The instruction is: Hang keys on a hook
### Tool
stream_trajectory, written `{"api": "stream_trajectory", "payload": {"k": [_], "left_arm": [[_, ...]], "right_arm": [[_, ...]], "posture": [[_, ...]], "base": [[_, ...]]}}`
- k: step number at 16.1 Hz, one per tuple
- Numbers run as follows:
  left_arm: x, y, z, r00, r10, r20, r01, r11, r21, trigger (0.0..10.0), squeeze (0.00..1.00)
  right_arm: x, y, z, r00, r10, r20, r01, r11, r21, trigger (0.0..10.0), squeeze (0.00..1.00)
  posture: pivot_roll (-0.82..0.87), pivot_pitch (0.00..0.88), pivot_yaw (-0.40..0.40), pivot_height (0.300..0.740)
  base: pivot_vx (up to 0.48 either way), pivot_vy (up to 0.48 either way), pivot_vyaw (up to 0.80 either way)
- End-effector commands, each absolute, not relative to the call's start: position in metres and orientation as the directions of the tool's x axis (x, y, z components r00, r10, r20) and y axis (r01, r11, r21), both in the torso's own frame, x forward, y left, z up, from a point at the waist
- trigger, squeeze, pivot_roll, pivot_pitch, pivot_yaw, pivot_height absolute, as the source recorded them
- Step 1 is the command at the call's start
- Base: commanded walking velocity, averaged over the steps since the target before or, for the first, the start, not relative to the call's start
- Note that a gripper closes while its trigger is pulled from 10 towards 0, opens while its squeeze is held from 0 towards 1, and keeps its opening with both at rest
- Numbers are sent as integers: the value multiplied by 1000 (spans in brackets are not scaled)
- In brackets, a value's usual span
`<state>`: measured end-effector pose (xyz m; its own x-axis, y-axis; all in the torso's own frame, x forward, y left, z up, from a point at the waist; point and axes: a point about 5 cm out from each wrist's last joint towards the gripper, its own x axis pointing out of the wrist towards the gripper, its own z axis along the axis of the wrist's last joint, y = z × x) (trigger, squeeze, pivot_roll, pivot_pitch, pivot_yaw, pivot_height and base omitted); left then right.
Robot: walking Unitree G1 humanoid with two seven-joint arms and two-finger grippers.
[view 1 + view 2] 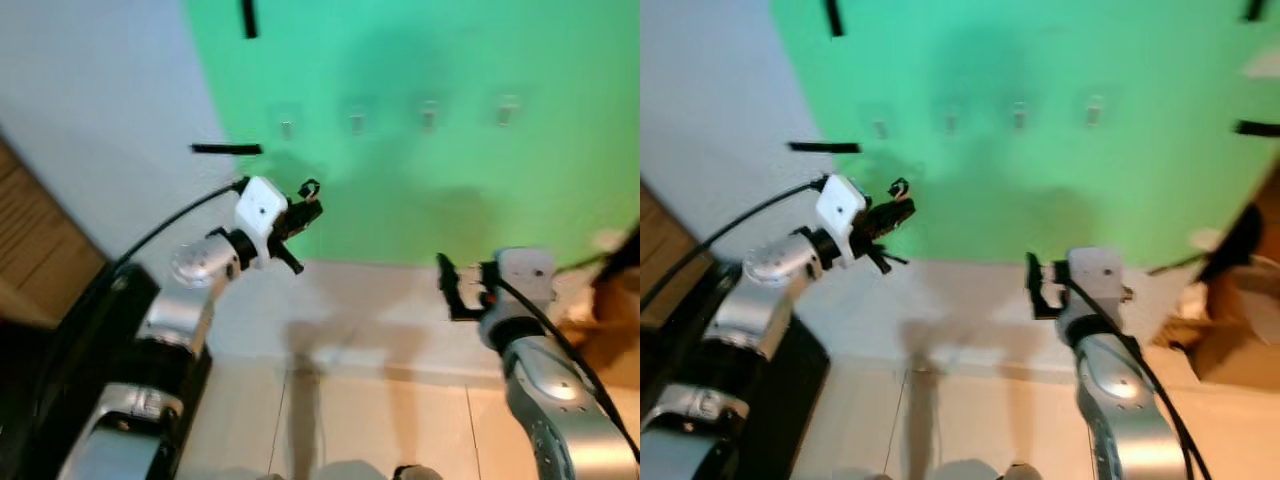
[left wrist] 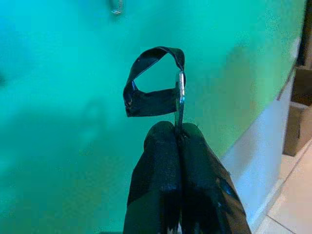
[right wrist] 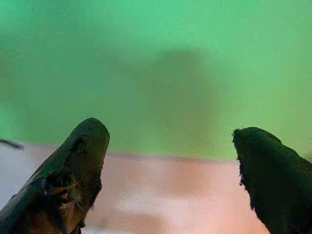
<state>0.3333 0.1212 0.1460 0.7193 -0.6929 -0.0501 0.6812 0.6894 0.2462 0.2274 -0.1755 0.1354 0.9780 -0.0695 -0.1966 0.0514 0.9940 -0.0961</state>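
We face a green wall [image 1: 450, 180] with four small hooks [image 1: 287, 128] in one row. We hold one key [image 2: 179, 100] with one black strap loop [image 2: 151, 83]; it stands out just past the tips of our left gripper [image 2: 178, 134], whose two fingers are pressed together on the metal. It is raised below the leftmost hook, not touching it. Our right gripper [image 3: 170, 141] hangs lower, its two fingers spread wide with nothing between them.

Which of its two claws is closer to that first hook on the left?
The left. The left gripper, shut on the keys, is raised just below the leftmost hook. The right gripper is open, lower and far to the right.
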Motion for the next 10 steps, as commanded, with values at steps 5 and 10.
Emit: {"api": "stream_trajectory", "payload": {"k": [5,10], "left_arm": [[320,139,144,821,-566,-79,565,784,257,10000,0],[319,141,144,893,-447,-55,447,866,223,10000,0]], "right_arm": [[227,-171,128,975,-83,-205,74,996,-53,10000,0],[231,-172,128,978,-72,-198,61,996,-62,10000,0]], "posture": [[-127,0,138,740],[-123,0,129,740]], "base": [[0,363,-800],[0,73,-160]]}}
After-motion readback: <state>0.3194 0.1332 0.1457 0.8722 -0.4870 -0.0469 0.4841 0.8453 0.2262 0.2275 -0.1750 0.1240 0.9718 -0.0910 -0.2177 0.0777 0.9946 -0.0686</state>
